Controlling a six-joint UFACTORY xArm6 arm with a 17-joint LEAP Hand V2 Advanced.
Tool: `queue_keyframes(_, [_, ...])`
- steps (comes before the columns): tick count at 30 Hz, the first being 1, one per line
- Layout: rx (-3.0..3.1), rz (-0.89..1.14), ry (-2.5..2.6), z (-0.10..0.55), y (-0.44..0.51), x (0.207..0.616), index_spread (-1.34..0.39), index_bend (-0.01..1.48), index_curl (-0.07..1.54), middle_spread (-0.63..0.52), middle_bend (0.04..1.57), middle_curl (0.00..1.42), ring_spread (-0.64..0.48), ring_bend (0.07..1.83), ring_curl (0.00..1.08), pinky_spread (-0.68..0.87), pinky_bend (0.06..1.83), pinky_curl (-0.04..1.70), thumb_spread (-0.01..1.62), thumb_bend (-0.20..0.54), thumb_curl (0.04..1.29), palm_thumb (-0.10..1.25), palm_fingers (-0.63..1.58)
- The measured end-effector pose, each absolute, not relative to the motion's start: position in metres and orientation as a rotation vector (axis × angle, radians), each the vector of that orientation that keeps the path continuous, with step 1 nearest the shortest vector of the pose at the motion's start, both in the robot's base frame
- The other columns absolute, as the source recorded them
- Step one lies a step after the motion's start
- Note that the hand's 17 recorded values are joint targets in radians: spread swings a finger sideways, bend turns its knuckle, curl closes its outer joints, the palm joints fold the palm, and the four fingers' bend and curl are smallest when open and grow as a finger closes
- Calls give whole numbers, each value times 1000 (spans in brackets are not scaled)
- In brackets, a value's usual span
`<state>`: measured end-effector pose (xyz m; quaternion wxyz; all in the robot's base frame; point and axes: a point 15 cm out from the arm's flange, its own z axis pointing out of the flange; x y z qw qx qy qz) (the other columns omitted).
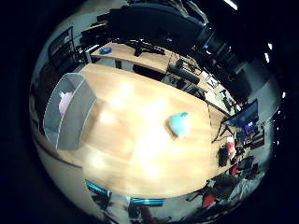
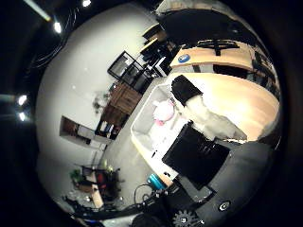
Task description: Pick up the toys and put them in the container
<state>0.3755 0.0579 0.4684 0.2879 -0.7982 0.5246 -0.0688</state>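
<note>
A light blue soft toy (image 1: 180, 124) lies on the wooden table (image 1: 140, 140), well away from the container. A grey open container (image 1: 70, 112) stands at the table's end, with a pink toy (image 2: 164, 111) lying inside it. My hand (image 2: 203, 142) shows as white and black finger parts close to the camera in the thumb side view, over the container's edge. Nothing is held between the fingers that show. The hand is high above the table, and both toys look small and far off.
A second wooden desk (image 1: 131, 53) with a blue roll of tape (image 1: 105, 50) and dark equipment stands beyond the table. Chairs, shelves (image 2: 125, 71) and red items (image 1: 231, 151) crowd the room around. Wooden cabinets line the wall.
</note>
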Motion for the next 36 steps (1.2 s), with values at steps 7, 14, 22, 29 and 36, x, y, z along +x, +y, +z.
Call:
queue_keyframes(7, [-2123, -192, 1394, 469, 63, 383, -661, 334, 390, -387, 184, 256, -341, 835, 166, 219, 463, -4, 989, -27, 448, 525, 640])
queue_keyframes(14, [-2078, -207, 1471, 460, 42, 397, -651, 328, 393, -395, 187, 255, -346, 834, 160, 219, 452, -4, 984, -24, 454, 541, 648])
queue_keyframes(22, [-2041, -231, 1639, 434, -37, 419, -653, 292, 387, -395, 181, 250, -345, 834, 156, 209, 475, -2, 978, -29, 456, 544, 622])
queue_keyframes(29, [-1990, -252, 1749, 420, -111, 455, -654, 280, 384, -394, 183, 248, -346, 833, 151, 204, 483, -3, 977, -29, 458, 542, 621])
queue_keyframes(36, [-1988, -203, 1873, 388, -178, 477, -653, 277, 387, -392, 183, 245, -346, 832, 149, 209, 490, -4, 974, -32, 459, 527, 608])
